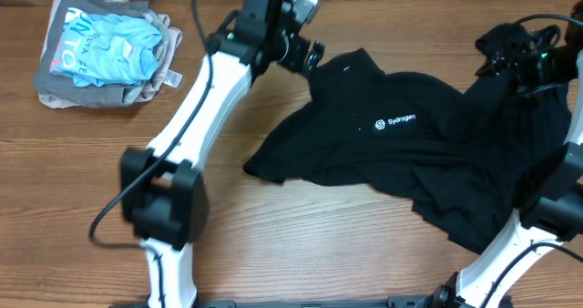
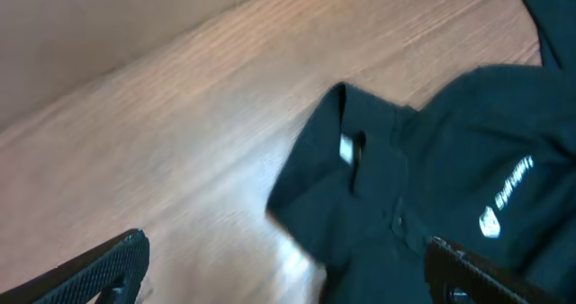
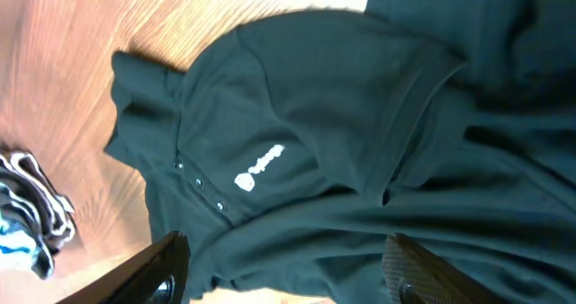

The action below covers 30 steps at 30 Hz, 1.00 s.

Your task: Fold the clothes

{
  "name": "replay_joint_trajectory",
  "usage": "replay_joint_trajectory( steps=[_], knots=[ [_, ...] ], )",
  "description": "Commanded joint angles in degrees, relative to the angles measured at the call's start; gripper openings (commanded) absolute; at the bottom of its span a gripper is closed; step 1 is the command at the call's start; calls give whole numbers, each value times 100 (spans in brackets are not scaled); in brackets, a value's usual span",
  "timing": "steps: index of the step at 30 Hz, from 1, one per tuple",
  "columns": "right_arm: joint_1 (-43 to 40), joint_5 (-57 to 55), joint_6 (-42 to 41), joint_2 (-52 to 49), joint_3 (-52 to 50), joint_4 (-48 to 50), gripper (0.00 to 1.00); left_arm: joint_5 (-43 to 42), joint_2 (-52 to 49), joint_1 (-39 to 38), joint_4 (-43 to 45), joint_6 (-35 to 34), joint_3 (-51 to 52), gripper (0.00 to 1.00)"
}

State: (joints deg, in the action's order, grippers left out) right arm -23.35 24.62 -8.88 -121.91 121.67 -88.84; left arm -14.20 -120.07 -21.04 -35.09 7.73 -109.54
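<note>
A black polo shirt [image 1: 383,144] with a small white logo [image 1: 394,122] lies spread and crumpled on the wooden table, its collar toward the upper left. It also shows in the left wrist view [image 2: 450,178] and the right wrist view [image 3: 360,142]. More black fabric [image 1: 506,44] is bunched at the far right. My left gripper [image 1: 305,55] is open and empty just above the collar [image 2: 351,151]. My right gripper [image 1: 537,62] is open above the shirt's right side; in the right wrist view [image 3: 288,268] nothing sits between its fingers.
A folded pile of grey and light-blue clothes [image 1: 105,48] lies at the top left of the table; it shows in the right wrist view [image 3: 31,214] too. Bare wood [image 1: 319,244] runs along the front.
</note>
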Motion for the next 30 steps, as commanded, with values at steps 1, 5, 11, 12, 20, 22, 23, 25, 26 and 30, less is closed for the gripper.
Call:
replay_joint_trajectory(
  steps=[1, 5, 11, 12, 20, 22, 23, 25, 26, 30],
  knots=[
    [157, -203, 190, 308, 92, -26, 73, -435, -730, -42, -90, 175, -710, 100],
    [280, -505, 188, 308, 92, -26, 75, -951, -1274, -76, -142, 262, -734, 97],
    [278, -507, 190, 308, 92, -24, 75, -990, -1646, -125, -302, 240, -732, 91],
    [278, -507, 190, 308, 92, -24, 75, -986, -1707, -129, -302, 232, -732, 89],
    [280, -507, 190, 308, 92, -37, 75, -966, -2109, -149, -61, -103, -732, 80],
    [280, -507, 190, 308, 92, -15, 75, -968, -2175, -157, 72, -293, -730, 78],
    [280, -507, 188, 308, 92, -7, 75, -966, -2218, -177, 157, -448, -730, 78],
    [280, -507, 188, 308, 92, -7, 75, -962, -2288, -214, 240, -481, -730, 77],
    [280, -507, 190, 308, 92, -11, 75, -938, -2312, -232, 271, -483, -730, 76],
    [278, -507, 188, 308, 92, -22, 75, -776, -2328, -258, 463, -723, -730, 42]
  ],
)
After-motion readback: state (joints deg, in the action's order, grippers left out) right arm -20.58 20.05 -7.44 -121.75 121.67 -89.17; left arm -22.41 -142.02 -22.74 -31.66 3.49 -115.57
